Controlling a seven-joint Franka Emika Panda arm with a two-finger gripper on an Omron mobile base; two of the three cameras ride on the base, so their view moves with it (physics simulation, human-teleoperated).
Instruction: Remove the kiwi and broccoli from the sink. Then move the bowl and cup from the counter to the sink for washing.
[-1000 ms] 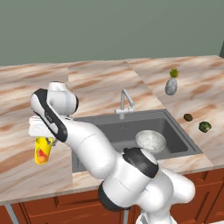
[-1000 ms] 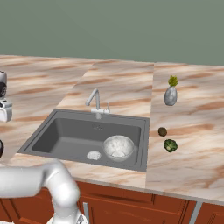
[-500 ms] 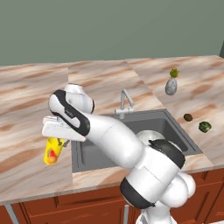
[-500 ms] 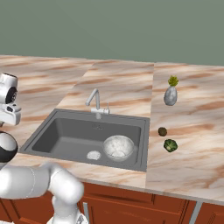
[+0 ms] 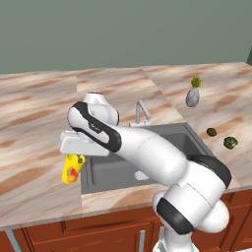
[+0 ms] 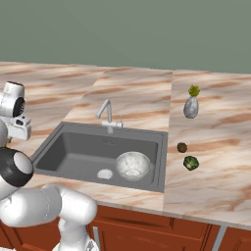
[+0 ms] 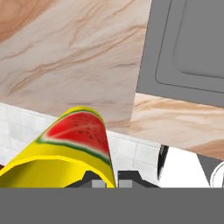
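My gripper (image 5: 74, 157) is shut on the rim of the yellow cup (image 5: 72, 169), which hangs tilted over the counter (image 5: 34, 182) just left of the sink (image 5: 179, 140). In the hand view the cup (image 7: 74, 151) shows its red watermelon mark, with my gripper (image 7: 107, 180) at its edge and the sink's rim (image 7: 148, 65) to the right. The whitish bowl (image 6: 132, 164) lies inside the sink (image 6: 73, 152) beside the drain. The kiwi (image 6: 182, 147) and the broccoli (image 6: 190, 163) rest on the counter (image 6: 215, 171) to the sink's right.
A grey vase (image 6: 191, 107) with a green tuft stands on the counter behind the kiwi. The silver tap (image 6: 107, 115) rises at the sink's back edge. My own arm (image 5: 147, 152) arches over the sink's front left part.
The arm has swung rightward with the cup, from further left over the counter to just beside the sink's left edge. Kiwi, broccoli and bowl have not moved.
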